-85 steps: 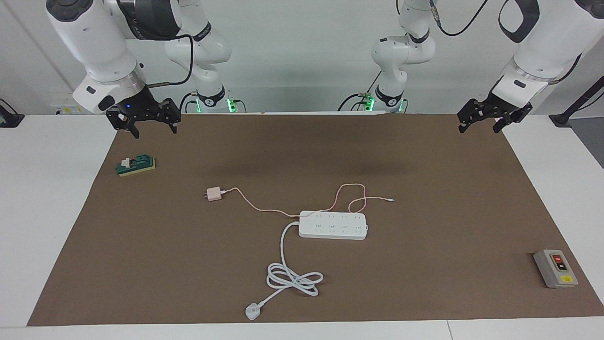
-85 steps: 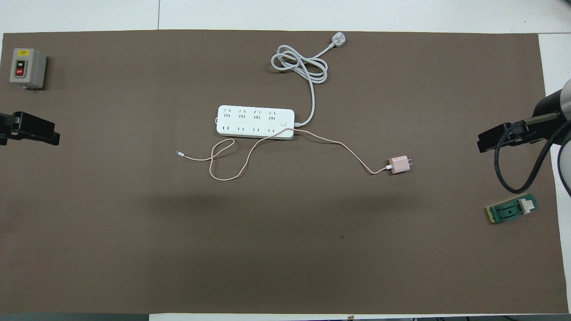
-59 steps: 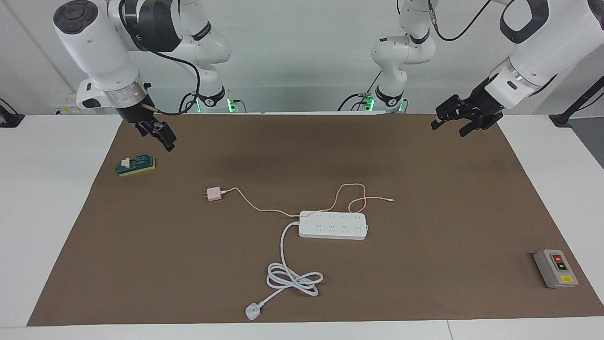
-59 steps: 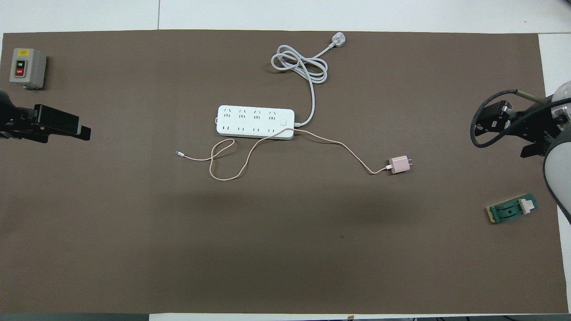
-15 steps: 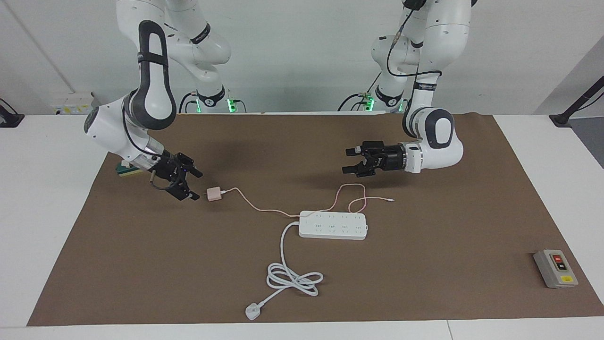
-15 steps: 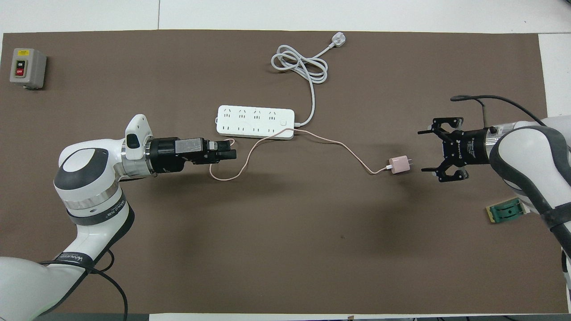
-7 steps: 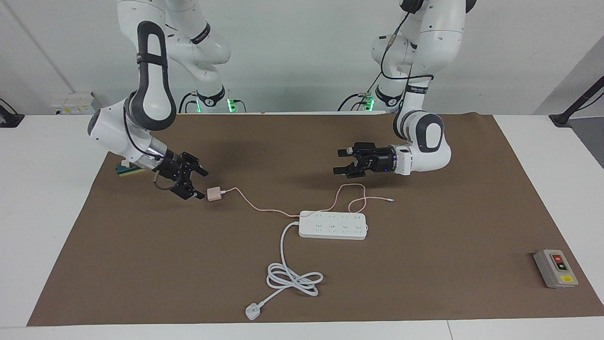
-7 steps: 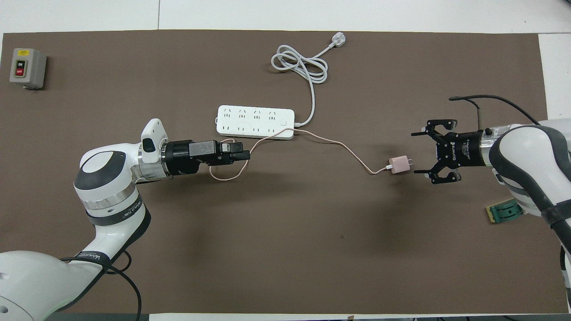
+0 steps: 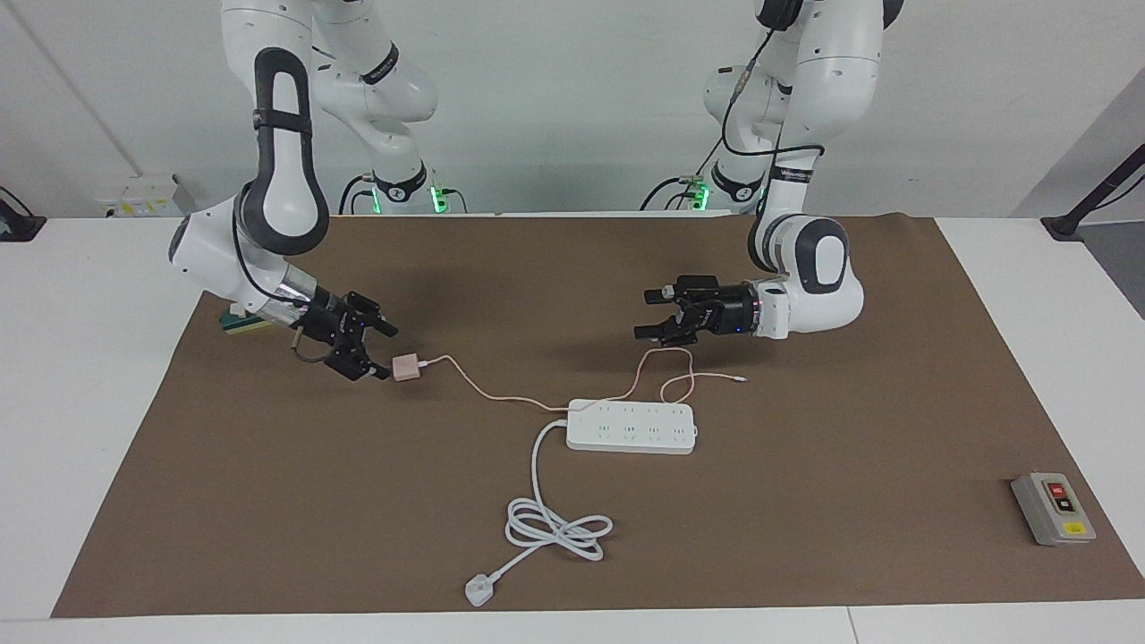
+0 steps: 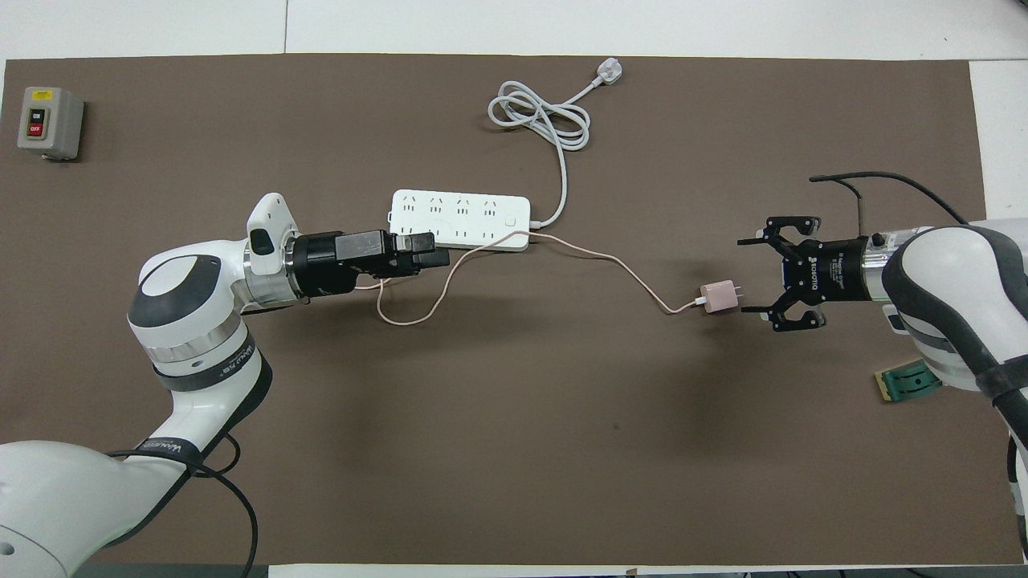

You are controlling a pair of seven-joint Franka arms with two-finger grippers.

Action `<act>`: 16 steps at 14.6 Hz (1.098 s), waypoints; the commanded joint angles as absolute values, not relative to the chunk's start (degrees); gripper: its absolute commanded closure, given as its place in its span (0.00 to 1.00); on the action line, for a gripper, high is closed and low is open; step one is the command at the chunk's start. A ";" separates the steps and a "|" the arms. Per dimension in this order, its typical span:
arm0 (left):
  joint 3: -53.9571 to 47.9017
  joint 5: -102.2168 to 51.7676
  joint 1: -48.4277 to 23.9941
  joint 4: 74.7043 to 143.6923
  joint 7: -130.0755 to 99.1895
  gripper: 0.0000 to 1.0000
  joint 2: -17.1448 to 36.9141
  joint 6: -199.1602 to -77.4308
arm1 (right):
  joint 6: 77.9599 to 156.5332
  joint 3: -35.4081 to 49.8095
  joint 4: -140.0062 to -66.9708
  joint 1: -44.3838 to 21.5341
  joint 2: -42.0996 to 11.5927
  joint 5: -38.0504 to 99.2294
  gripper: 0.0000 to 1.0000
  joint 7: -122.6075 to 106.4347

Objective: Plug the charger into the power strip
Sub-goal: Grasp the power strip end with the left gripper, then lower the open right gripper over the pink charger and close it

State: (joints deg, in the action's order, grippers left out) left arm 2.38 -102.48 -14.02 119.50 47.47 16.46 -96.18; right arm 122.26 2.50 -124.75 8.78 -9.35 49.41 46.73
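The pale-pink charger (image 9: 407,368) (image 10: 720,297) lies on the brown mat toward the right arm's end, prongs pointing at my right gripper (image 9: 380,353) (image 10: 745,274). That gripper is low and open at the prong side, with one fingertip (image 10: 747,309) right beside the prongs and nothing held. The charger's thin pink cable (image 9: 501,396) (image 10: 610,261) runs to the white power strip (image 9: 631,427) (image 10: 460,219) and loops beside it. My left gripper (image 9: 644,314) (image 10: 438,249) hovers open and empty over that loop, at the strip's edge.
The strip's thick white cord (image 9: 555,528) (image 10: 542,120) coils farther from the robots and ends in a three-pin plug (image 9: 479,590) (image 10: 608,74). A grey button box (image 9: 1053,508) (image 10: 48,122) sits toward the left arm's end. A green block (image 9: 241,324) (image 10: 907,381) shows partly under the right arm.
My right gripper has crept closer to the charger's prongs. The left gripper has shifted toward the power strip and dropped a little. Both stay open; charger and strip have not moved.
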 commanded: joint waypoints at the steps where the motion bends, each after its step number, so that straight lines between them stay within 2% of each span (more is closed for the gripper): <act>1: 3.78 -103.45 -15.38 117.95 46.93 0.00 17.84 -95.10 | 121.12 2.99 -124.54 11.16 -11.86 52.73 0.00 42.98; 6: 3.34 -102.92 -14.68 118.04 47.63 0.00 17.84 -96.32 | 112.86 2.72 -123.58 11.60 -13.53 52.30 0.00 39.02; 10: 3.43 -102.83 -14.59 117.95 47.90 0.00 17.67 -96.77 | 107.42 2.64 -117.43 11.78 -17.93 48.53 0.00 37.36; 16: 3.52 -102.83 -14.59 117.77 47.81 0.00 17.67 -97.12 | 105.03 2.55 -113.29 12.92 -21.18 45.97 0.00 36.74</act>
State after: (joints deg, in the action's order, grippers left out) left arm 3.02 -102.48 -14.07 118.68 47.48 17.13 -96.47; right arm 106.72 2.23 -115.48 11.12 -19.08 47.08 38.48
